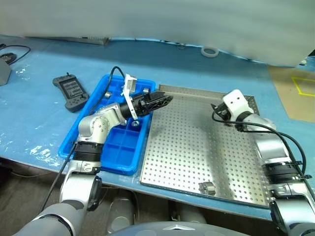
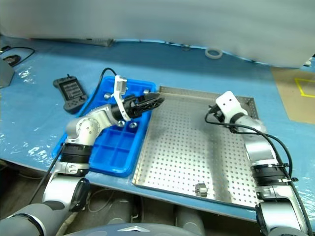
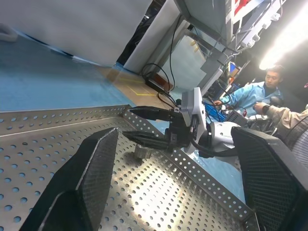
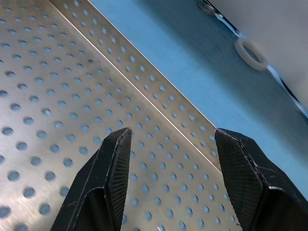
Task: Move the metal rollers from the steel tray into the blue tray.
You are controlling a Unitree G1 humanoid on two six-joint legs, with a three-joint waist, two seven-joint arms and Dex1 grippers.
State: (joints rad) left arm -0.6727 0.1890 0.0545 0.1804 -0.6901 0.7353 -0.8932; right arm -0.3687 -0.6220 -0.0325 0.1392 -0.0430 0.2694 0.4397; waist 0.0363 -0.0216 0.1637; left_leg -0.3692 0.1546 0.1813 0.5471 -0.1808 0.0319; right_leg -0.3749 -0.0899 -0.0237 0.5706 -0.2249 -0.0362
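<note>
Showing both pairs of fingers parted with nothing between them: the left gripper [image 1: 167,99] stands wide open, pointing across the seam where the blue tray [image 1: 74,142] meets the steel tray [image 1: 246,196], and the right gripper [image 4: 173,134] stands about half open above bare perforated floor near the steel tray's far rim. Outward from the right fingers lie that rim, the table cover, then the white tape ring [image 4: 250,53]. One of the metal rollers [image 1: 207,187] rests on the steel tray just inside its near rim, on the robot's side of both grippers and well apart from each; its axis cannot be told. By judgement the right gripper is somewhat the nearer and would have to draw back toward the body to reach it. A small grey object [image 3: 142,151] under the right gripper in the left wrist view may be another roller. Other rollers [image 2: 133,125] already sit in blue-tray compartments
</note>
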